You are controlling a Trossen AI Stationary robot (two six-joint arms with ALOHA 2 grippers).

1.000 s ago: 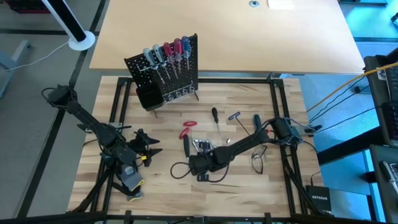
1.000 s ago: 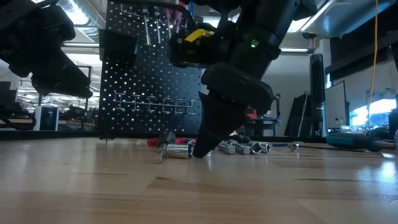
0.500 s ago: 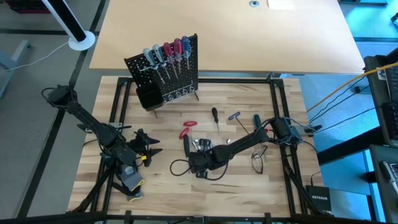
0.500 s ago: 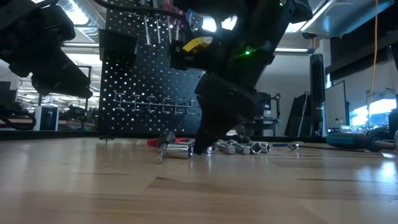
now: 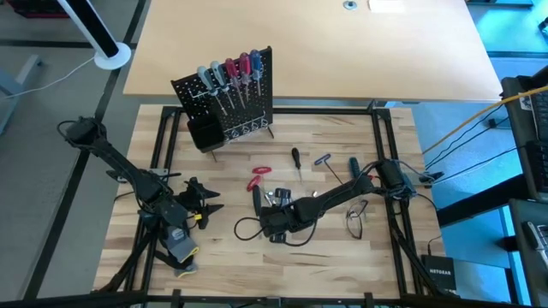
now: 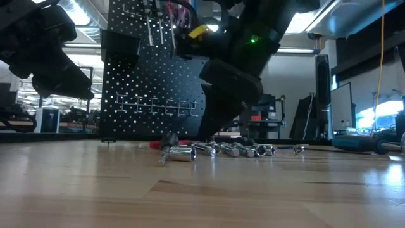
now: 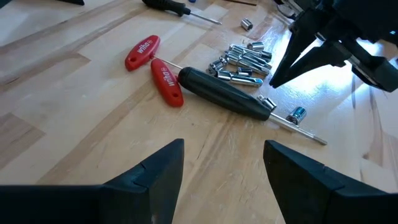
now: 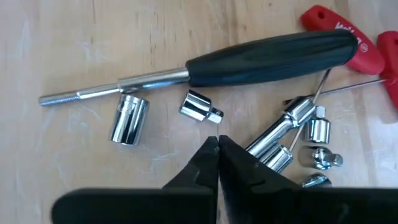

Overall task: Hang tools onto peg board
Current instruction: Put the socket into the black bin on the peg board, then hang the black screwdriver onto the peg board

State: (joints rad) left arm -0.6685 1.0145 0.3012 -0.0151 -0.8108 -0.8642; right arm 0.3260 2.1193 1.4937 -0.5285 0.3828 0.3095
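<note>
Tools (image 8: 267,59) — black-handled driver, red grips, scattered silver sockets.

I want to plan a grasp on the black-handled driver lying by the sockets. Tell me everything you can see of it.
The driver has a long, smooth, glossy black handle, rounded at its end, and a bright metal shaft that narrows toward its tip. It lies flat on the wooden table, ungripped. Its handle end lies against the red handles. Loose silver sockets sit beside the shaft; whether they touch it is unclear. The right gripper, fingers shut, hovers close by, clear of the driver.
</note>
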